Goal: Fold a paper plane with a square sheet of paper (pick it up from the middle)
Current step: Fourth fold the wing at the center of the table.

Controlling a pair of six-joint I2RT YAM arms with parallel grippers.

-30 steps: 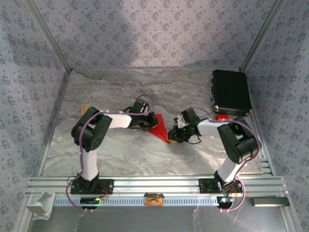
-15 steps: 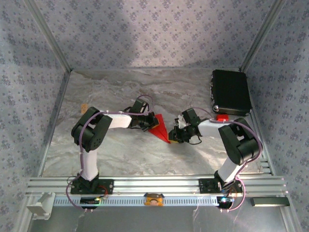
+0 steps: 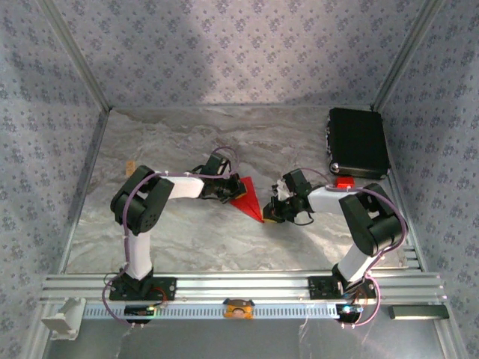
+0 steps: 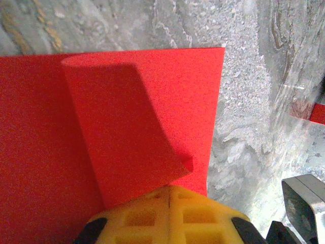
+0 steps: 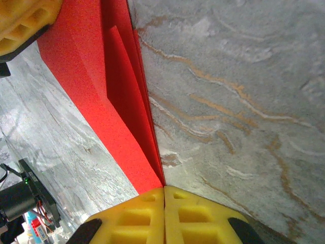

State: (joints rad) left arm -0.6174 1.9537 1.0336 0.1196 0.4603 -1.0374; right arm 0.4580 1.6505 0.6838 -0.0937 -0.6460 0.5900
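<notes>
The square sheet of paper (image 3: pixel 245 196) is bright red and folded into a narrow pointed shape at the table's middle, its sharp tip pointing toward the near right. My left gripper (image 3: pixel 228 189) is at its wide left end. In the left wrist view its yellow pads (image 4: pixel 147 218) are pressed together on a raised flap of the paper (image 4: pixel 117 127). My right gripper (image 3: pixel 268 213) is at the pointed end. Its pads (image 5: pixel 190 216) are shut, and the layered tip of the paper (image 5: pixel 127 117) runs into the seam between them.
A black case (image 3: pixel 358 142) lies at the back right corner. A small chunky red piece (image 3: pixel 344 181) sits just in front of it and shows as a red strip (image 4: pixel 311 113) in the left wrist view. Metal rails and patterned walls border the marbled table (image 3: pixel 187 239).
The right gripper's jaws have closed onto the paper's pointed tip, and it has edged slightly right. The left gripper and the paper have stayed put.
</notes>
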